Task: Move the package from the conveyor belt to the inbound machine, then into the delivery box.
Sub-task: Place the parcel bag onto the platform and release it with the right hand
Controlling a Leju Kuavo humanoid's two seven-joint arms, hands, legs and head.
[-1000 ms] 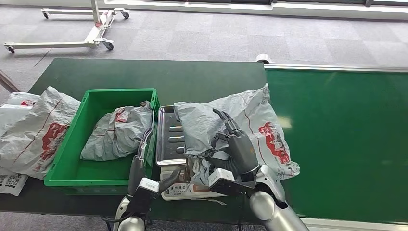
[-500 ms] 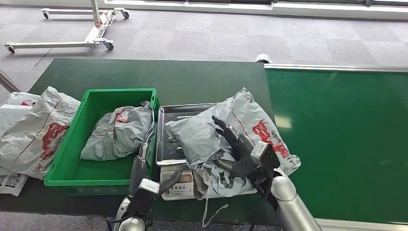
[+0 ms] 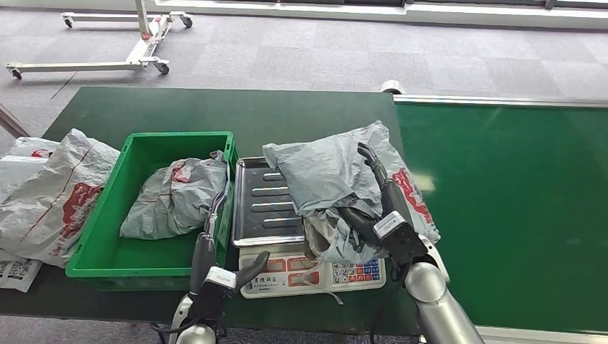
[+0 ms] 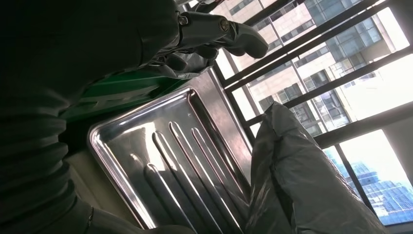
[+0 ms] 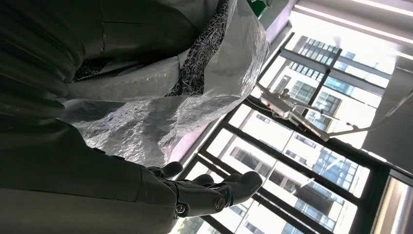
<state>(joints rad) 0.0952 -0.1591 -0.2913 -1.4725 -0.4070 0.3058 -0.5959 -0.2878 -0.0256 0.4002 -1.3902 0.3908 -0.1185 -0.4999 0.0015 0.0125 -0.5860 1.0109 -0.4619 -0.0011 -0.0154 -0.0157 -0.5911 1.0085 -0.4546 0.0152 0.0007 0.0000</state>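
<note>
package (image 3: 337, 172), a grey bag with red print too blurred to read, lies on the scale's steel tray (image 3: 262, 208), gripped by the right hand (image 3: 376, 215). left hand (image 3: 211, 244) hangs open by the green bin (image 3: 143, 147).

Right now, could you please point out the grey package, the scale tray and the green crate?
grey package (image 3: 323, 168): head view, upper face.
scale tray (image 3: 267, 208): head view, bare ribbed bed.
green crate (image 3: 179, 137): head view, far rim.

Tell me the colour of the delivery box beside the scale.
Green; the delivery box shows best in the head view.
</note>
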